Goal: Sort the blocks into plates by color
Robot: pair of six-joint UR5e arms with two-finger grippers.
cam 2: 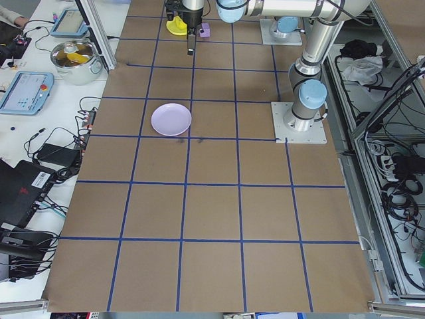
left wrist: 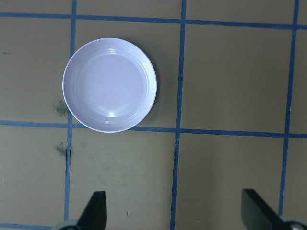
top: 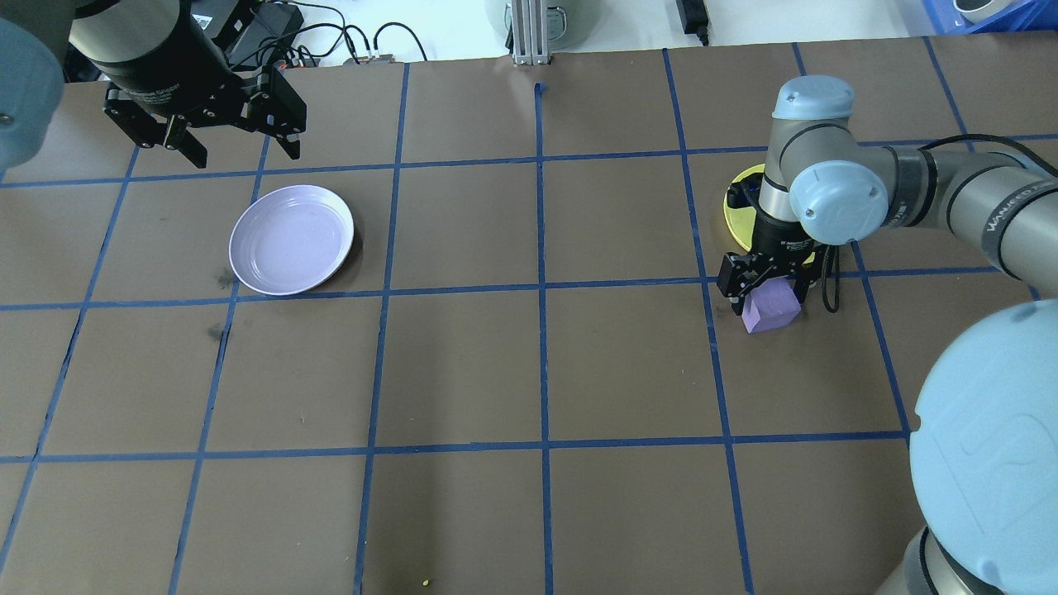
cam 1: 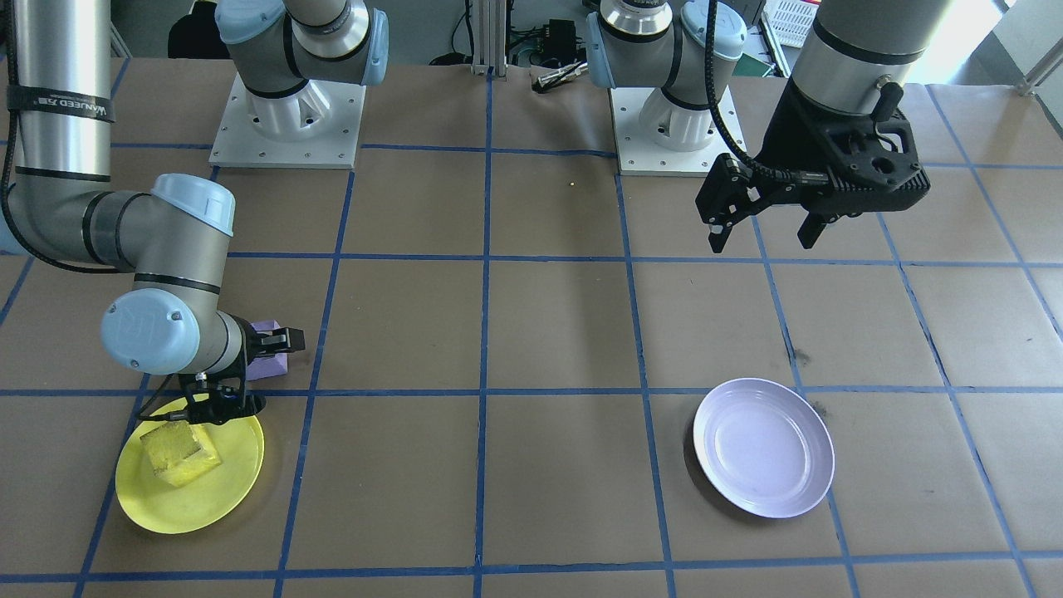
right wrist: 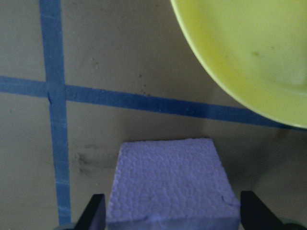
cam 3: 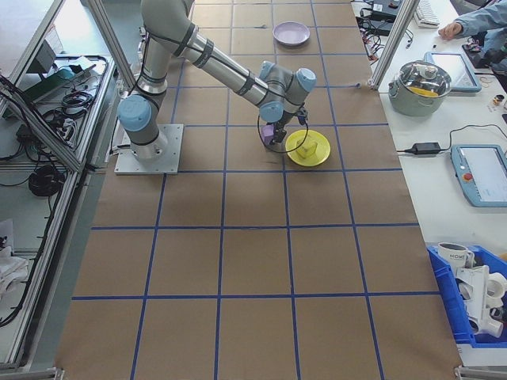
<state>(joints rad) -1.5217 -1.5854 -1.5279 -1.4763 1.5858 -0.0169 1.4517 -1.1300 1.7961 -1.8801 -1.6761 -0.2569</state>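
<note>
Purple foam block (right wrist: 171, 184) sits on the table between the fingers of the right gripper (top: 764, 285), just beside the yellow plate (cam 1: 237, 490). The jaws stand spread, a finger at each side of the block; whether they touch it cannot be told. The left gripper (cam 1: 762, 224) hangs above the table with jaws wide apart, holding nothing. The yellow plate holds the yellow block (cam 1: 178, 453). The lavender plate (top: 291, 240) lies well apart, below the left gripper, with nothing in it.
</note>
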